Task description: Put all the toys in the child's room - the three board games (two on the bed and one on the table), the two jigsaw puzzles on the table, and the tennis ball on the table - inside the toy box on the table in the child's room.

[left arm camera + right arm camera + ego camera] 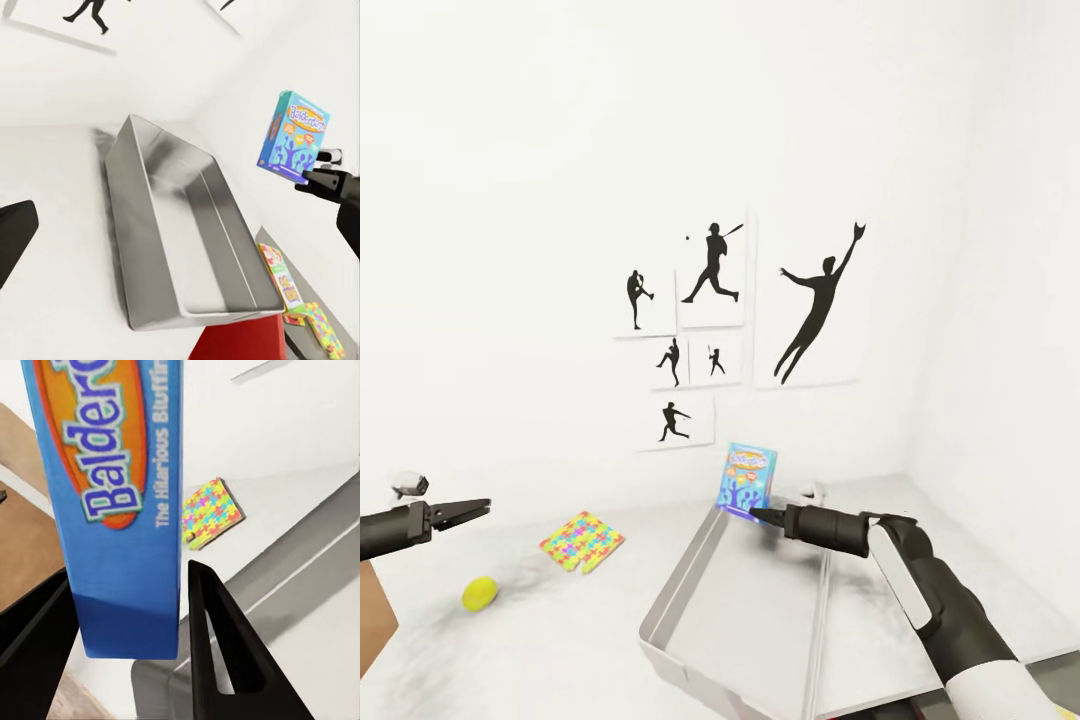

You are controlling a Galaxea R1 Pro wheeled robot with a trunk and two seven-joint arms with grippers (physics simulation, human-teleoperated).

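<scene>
"balderd…", "the hilarious bluffi…" on board game (124,502)

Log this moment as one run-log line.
right gripper: shut on board game | above toy box | left gripper: free | tennis ball, jigsaw puzzles: on table

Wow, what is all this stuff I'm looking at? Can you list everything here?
Toy box: one, silver metal, open, on the table.
Board games: at least two, a blue one held upright above the toy box's far end and another beyond the toy box.
Jigsaw puzzles: two, multicoloured, flat on the table.
Tennis ball: one, yellow-green, on the table.
Table: one, white.
Baseball pictures: six, black silhouettes, on the wall.
Right gripper: black, shut on the blue board game.
Left gripper: black, holding nothing.
</scene>
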